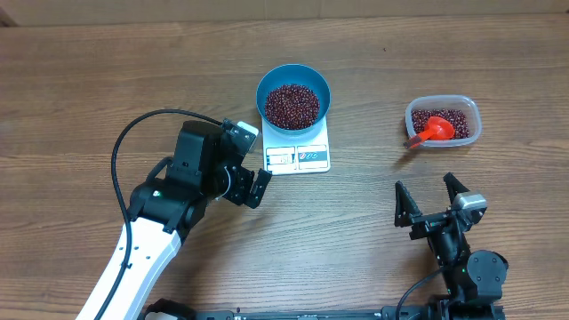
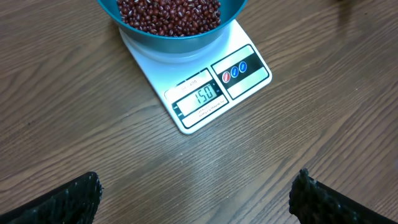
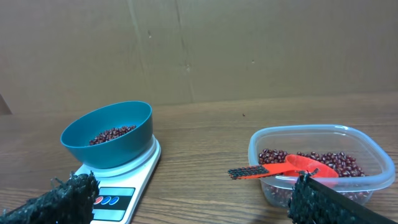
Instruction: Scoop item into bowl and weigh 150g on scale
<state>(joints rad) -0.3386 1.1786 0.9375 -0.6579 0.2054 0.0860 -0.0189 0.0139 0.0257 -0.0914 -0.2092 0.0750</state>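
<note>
Beans (image 1: 292, 105) are held in bowl (image 1: 269, 82), seated on scale (image 1: 298, 157); 150 is displayed. In overhead view, bowl is found at 1 o'clock from left gripper (image 2: 196, 183), nearer one. Left gripper and right gripper (image 1: 424, 185) are both spread, nothing pinched.

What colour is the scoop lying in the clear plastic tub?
The scoop is bright red; the right wrist view shows it best.

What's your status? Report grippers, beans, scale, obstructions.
Left gripper, right gripper open, empty. Bowl of beans on scale, display reads 150. Scoop lies in tub; nothing in the way.
</note>
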